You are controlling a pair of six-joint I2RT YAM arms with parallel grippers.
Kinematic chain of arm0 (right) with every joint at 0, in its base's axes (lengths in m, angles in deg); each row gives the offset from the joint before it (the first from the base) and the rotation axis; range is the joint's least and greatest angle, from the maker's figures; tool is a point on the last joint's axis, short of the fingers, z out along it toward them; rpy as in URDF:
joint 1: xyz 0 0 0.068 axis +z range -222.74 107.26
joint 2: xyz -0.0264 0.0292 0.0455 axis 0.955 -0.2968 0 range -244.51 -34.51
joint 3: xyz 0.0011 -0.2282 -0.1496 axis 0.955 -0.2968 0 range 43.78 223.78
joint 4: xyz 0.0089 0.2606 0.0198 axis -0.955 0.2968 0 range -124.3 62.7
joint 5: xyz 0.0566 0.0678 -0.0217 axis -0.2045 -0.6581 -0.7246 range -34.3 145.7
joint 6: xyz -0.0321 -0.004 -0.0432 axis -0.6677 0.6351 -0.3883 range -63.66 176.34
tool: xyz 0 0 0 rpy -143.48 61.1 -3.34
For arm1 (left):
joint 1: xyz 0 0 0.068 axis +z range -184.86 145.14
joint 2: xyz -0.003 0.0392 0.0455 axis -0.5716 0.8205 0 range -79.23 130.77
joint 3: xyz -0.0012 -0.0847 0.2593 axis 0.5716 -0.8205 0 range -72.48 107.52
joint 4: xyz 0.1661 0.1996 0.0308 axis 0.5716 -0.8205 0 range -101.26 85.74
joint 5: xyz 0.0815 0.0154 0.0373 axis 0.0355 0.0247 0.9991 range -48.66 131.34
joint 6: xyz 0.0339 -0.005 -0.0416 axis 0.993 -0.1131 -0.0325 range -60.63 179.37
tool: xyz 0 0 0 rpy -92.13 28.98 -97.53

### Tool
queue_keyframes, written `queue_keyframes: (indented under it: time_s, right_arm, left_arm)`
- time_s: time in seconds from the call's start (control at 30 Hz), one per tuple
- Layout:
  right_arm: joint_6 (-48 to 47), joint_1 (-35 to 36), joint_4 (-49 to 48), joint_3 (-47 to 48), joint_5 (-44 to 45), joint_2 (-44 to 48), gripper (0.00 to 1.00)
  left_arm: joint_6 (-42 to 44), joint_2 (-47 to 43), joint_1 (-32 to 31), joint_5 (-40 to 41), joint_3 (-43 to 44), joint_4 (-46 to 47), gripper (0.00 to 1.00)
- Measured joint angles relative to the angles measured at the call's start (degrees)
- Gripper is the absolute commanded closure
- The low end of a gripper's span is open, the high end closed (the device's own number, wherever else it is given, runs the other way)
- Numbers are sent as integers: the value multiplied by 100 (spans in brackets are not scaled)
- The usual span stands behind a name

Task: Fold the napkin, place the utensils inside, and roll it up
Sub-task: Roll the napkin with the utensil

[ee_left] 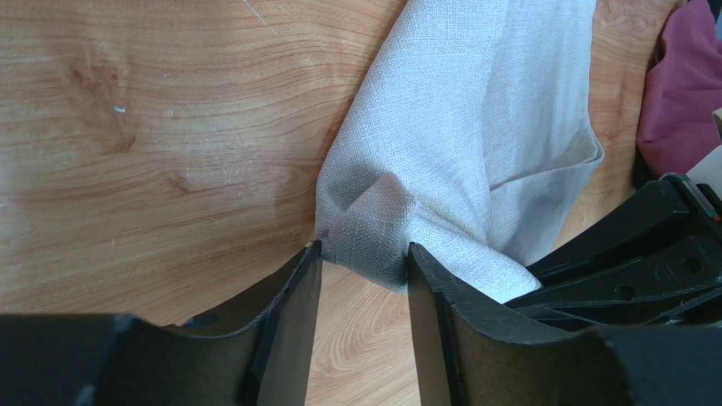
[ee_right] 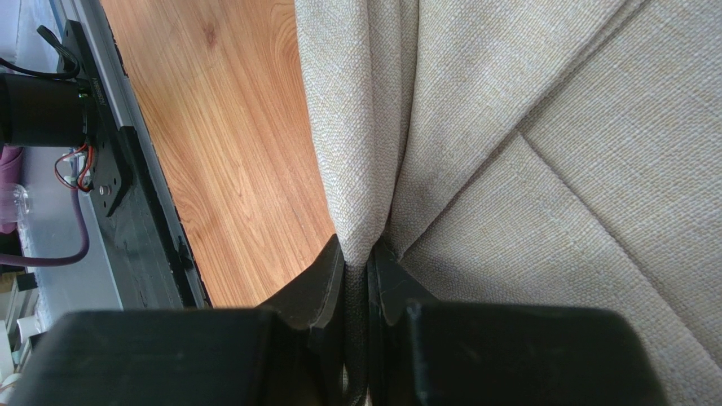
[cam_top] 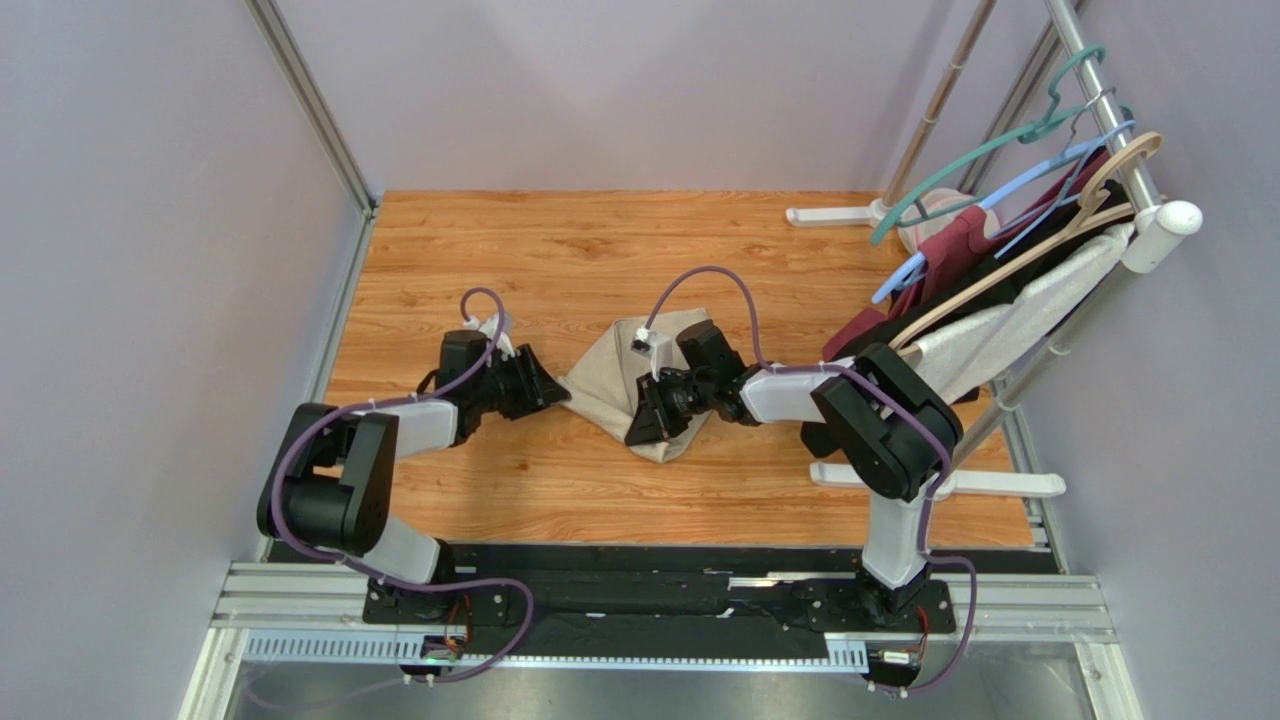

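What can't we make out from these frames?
1. The utensils: in no view; whether the napkin or the arms hide them is unclear.
2. The left gripper: the left wrist view shows the napkin's corner between its fingers, but not whether it is pinched; in the top view the wrist covers it.
3. The napkin's near end: in the top view the right gripper covers part of the cloth beside it; in the right wrist view the frame edges crop the cloth.
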Motion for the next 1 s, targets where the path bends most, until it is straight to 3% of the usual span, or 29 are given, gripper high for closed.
queue_keyframes:
  time_s: [0.23,0.37,0.43,0.53,0.63,0.73,1.0]
  right_arm:
    - [-2,-2,44,17,11,0,100]
    - [-4,9,127,57,52,4,93]
    - [-9,17,190,85,90,13,84]
    - [-79,87,492,205,328,72,62]
    - [-138,164,892,330,575,197,53]
    - [-258,271,1381,472,1008,363,47]
    - [-546,566,2441,675,2522,898,44]
  left_arm:
    - [-46,146,0,-109,140,37,83]
    - [-33,247,-4,-179,271,-55,100]
    - [0,273,-4,-195,345,-162,100]
    - [35,286,-4,-201,463,-372,100]
    - [96,310,-11,-212,616,-625,100]
    - [184,400,-24,-234,800,-841,100]
    - [289,638,-26,-256,1010,-1080,100]
